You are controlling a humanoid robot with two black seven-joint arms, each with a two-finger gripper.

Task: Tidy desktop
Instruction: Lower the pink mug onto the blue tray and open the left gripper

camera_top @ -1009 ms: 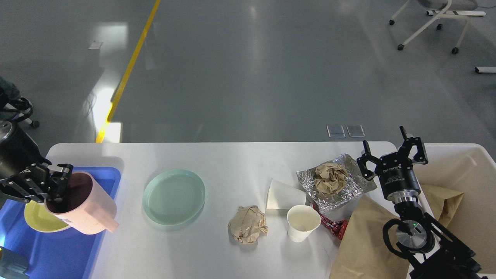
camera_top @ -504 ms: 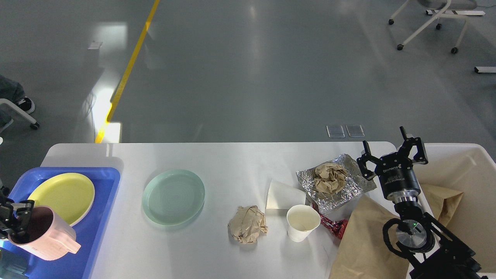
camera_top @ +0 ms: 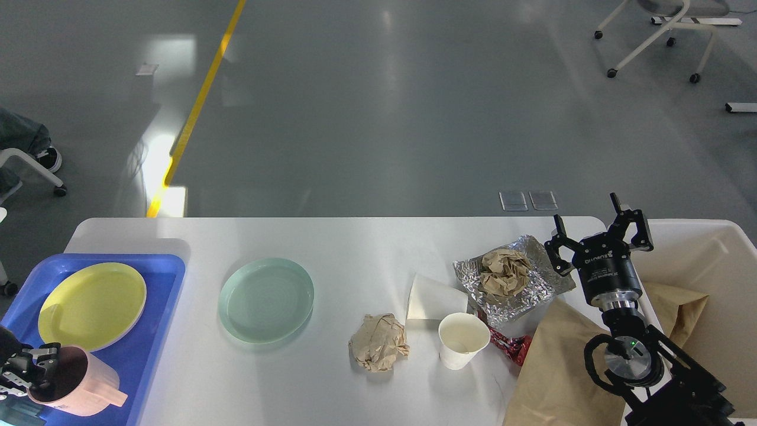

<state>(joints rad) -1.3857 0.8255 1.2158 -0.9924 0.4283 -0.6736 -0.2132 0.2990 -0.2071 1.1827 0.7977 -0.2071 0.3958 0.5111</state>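
The white desktop (camera_top: 366, 242) spans the view. On it lie a pale green plate (camera_top: 266, 299), a crumpled brown paper ball (camera_top: 378, 350), a white paper cup (camera_top: 463, 339), a flattened white cup (camera_top: 432, 297), foil (camera_top: 532, 290) holding another brown paper wad (camera_top: 504, 271), and a red wrapper (camera_top: 512, 347). At the lower left my left gripper (camera_top: 32, 370) is shut on the rim of a pink mug (camera_top: 80, 387) over the blue tray (camera_top: 159, 296), which holds a yellow plate (camera_top: 91, 305). My right gripper (camera_top: 600, 228) stands open at the desktop's right end, empty.
A cream bin (camera_top: 709, 248) stands right of the desktop, with brown paper inside. A large brown paper bag (camera_top: 556, 373) lies at the front right under my right arm. Chair legs and a person's shoe show on the floor at the left.
My left gripper carried the pink mug down and left, from above the tray's middle to its near part, uncovering the yellow plate. The right arm has not moved.
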